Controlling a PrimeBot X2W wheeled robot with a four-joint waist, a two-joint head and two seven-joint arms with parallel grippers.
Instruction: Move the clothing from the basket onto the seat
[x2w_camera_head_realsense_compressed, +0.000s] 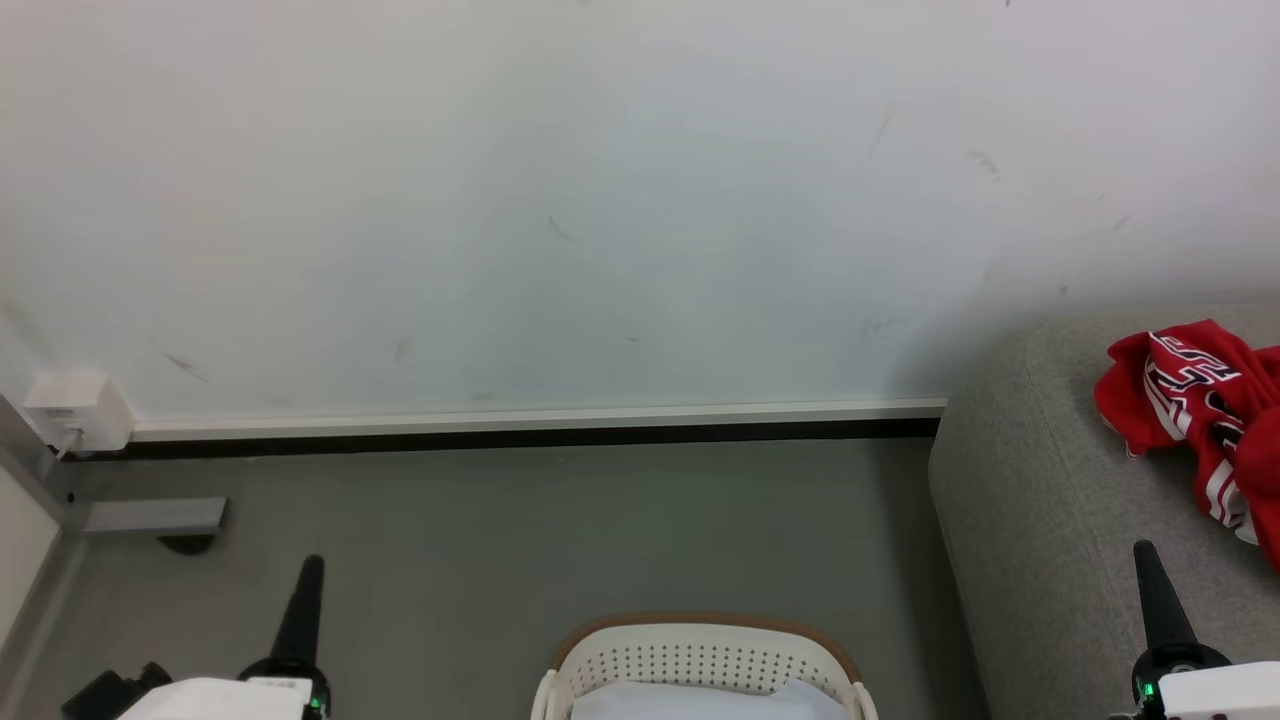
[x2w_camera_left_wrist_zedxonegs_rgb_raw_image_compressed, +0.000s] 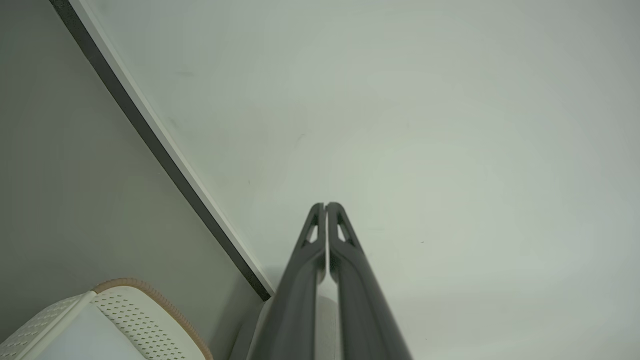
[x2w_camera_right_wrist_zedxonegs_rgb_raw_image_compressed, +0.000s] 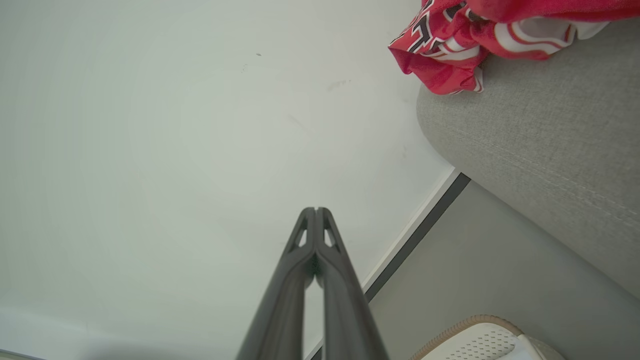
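Observation:
Red clothing (x2w_camera_head_realsense_compressed: 1205, 420) with white stripes and dark lettering lies crumpled on the grey seat (x2w_camera_head_realsense_compressed: 1040, 520) at the right; the right wrist view has the clothing (x2w_camera_right_wrist_zedxonegs_rgb_raw_image_compressed: 450, 45) on the seat (x2w_camera_right_wrist_zedxonegs_rgb_raw_image_compressed: 545, 150) too. The white basket (x2w_camera_head_realsense_compressed: 700, 665) with a brown rim stands on the floor at bottom centre, with something pale inside; its interior is mostly cut off. My left gripper (x2w_camera_head_realsense_compressed: 312, 562) points up at lower left, shut and empty, left of the basket (x2w_camera_left_wrist_zedxonegs_rgb_raw_image_compressed: 125, 320). My right gripper (x2w_camera_head_realsense_compressed: 1143, 547) is shut and empty, over the seat's front, below the clothing. Tips meet in both wrist views (x2w_camera_left_wrist_zedxonegs_rgb_raw_image_compressed: 325, 205) (x2w_camera_right_wrist_zedxonegs_rgb_raw_image_compressed: 316, 209).
A white wall with a pale-and-dark baseboard (x2w_camera_head_realsense_compressed: 540, 425) runs behind. A white wall box (x2w_camera_head_realsense_compressed: 78, 410) and a grey bracket (x2w_camera_head_realsense_compressed: 155, 517) sit at far left. Grey floor (x2w_camera_head_realsense_compressed: 560, 540) lies between the basket and the wall.

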